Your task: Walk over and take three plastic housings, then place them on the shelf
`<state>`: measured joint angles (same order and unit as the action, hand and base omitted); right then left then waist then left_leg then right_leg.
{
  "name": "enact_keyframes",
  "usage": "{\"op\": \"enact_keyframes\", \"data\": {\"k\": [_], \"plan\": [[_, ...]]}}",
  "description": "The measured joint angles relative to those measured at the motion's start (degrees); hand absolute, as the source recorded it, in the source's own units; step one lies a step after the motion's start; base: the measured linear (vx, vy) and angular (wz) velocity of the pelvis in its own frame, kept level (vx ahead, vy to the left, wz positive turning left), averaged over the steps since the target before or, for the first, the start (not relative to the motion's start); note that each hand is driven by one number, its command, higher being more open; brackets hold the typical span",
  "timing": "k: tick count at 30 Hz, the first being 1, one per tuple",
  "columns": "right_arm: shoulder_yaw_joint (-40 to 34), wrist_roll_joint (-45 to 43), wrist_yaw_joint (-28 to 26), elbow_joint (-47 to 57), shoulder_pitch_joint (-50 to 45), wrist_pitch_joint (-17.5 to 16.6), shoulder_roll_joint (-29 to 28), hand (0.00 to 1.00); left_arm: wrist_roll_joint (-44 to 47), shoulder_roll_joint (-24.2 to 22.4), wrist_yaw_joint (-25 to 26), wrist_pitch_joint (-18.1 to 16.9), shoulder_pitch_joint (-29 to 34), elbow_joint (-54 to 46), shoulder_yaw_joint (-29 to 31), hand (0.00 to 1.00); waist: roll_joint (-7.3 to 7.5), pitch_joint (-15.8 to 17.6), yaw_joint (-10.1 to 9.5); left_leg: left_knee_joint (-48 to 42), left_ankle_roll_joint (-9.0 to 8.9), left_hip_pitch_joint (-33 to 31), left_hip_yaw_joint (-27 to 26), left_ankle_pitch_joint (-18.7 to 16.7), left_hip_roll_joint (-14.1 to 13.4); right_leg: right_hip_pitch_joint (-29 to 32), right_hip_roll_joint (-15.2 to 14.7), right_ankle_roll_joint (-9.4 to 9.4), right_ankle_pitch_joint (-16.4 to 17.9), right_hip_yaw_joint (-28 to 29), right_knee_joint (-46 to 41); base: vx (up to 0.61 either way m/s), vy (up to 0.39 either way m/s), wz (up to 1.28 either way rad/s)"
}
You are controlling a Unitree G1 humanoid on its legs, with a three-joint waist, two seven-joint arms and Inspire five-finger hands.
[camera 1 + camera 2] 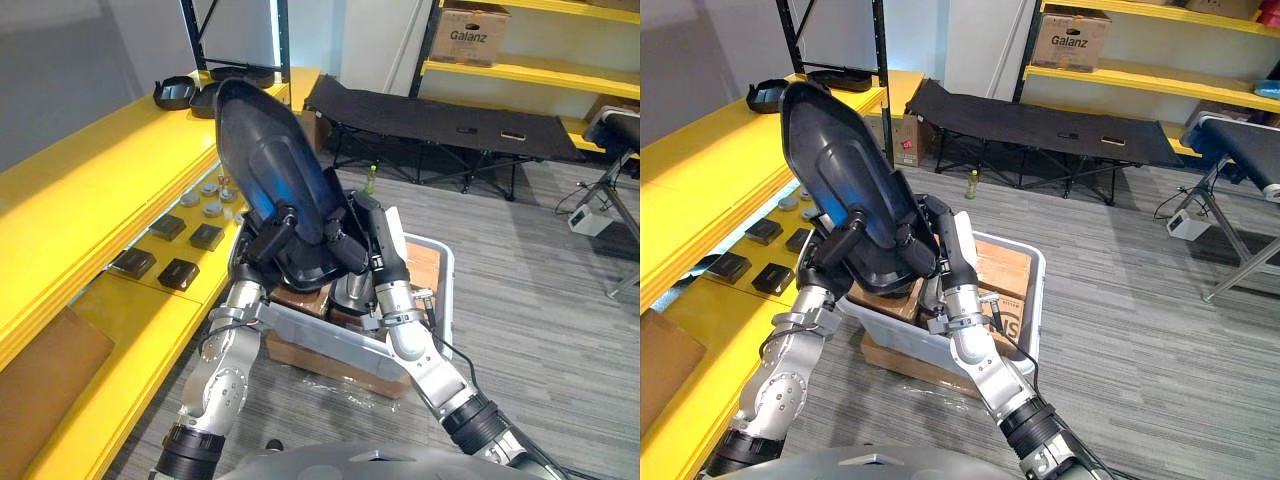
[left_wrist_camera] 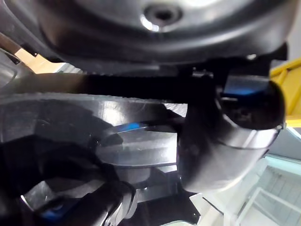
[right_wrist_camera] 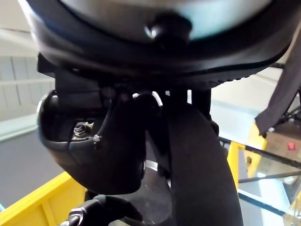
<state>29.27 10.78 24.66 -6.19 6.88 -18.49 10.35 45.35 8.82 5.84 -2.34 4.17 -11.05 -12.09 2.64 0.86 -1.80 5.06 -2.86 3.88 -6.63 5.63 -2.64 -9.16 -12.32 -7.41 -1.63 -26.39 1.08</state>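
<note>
A large dark plastic housing (image 1: 265,160) stands tilted upright in front of me, held from below by both hands above a grey bin (image 1: 441,290). My left hand (image 1: 272,232) has its fingers curled over the housing's lower left edge. At the lower right edge my right hand (image 1: 352,245) grips it too. In the left wrist view the thumb (image 2: 225,141) presses on the glossy shell (image 2: 141,146). The right wrist view has the thumb (image 3: 94,136) clamped against the housing's rim (image 3: 197,160). Two more dark housings (image 1: 178,93) (image 1: 240,73) lie at the far end of the yellow shelf (image 1: 90,180).
The grey bin holds cardboard boxes (image 1: 1000,270) and stands on the floor beside the shelf. Small black boxes (image 1: 180,272) and round parts (image 1: 210,195) sit on the lower yellow shelf level. A black folding cot (image 1: 440,120) stands behind, with yellow racking and a carton (image 1: 472,35) beyond.
</note>
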Motion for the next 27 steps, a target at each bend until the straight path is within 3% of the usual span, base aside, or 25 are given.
{"op": "enact_keyframes", "data": {"k": [5,6,14,18,22,27], "plan": [[0.55,0.06,0.0,0.01,0.02,-0.38,0.0,0.0,6.58,0.03,-2.5,-1.15,0.0,2.39,-0.06,0.0,0.2,-0.29,0.22,0.01,0.0,-0.03,0.02,0.04,0.0,0.02,0.0,-0.01,-0.14,-0.02,-0.01,0.0,0.0,0.0],[0.61,0.05,0.0,0.01,0.01,-0.39,0.0,1.0,7.13,0.03,-2.79,-1.28,0.0,2.62,-0.06,0.0,0.21,-0.29,0.24,0.01,0.01,-0.03,0.01,0.06,-0.01,0.02,0.0,0.0,-0.13,-0.03,-0.01,0.0,0.0,0.0],[1.98,-0.45,-0.54,0.18,-0.03,-4.39,-0.16,1.0,8.33,0.08,-3.63,-4.57,0.0,2.66,0.18,0.0,0.25,-0.37,0.36,0.03,0.02,-0.02,0.01,0.15,-0.02,0.02,0.0,0.35,0.08,-0.08,-0.02,0.0,0.0,0.0],[2.63,-0.3,-1.81,1.78,-1.52,-6.76,-1.2,1.0,3.97,-0.17,-1.18,-4.82,0.0,2.66,1.67,0.0,0.39,-0.46,0.28,0.03,0.02,-0.02,0.01,0.15,-0.03,0.01,0.0,0.36,0.09,-0.1,-0.03,0.0,0.0,0.0],[1.64,0.09,-1.66,1.77,-2.38,-5.2,-1.57,1.0,-8.14,-2.42,2.27,-5.23,0.01,2.65,3.63,0.0,0.48,-0.51,0.24,0.03,0.03,-0.02,-0.04,0.16,-0.05,0.03,0.0,0.36,0.08,-0.05,-0.07,0.0,0.0,0.0],[-6.18,1.85,-1.93,1.85,-4.31,-0.8,-0.96,1.0,-24.87,-3.37,7.38,-5.47,1.14,2.65,5.42,0.0,0.45,-0.43,0.36,0.04,0.0,-0.02,-0.59,0.13,-0.15,0.26,0.05,0.34,0.07,0.4,-0.03,0.0,0.0,-0.05]]}}
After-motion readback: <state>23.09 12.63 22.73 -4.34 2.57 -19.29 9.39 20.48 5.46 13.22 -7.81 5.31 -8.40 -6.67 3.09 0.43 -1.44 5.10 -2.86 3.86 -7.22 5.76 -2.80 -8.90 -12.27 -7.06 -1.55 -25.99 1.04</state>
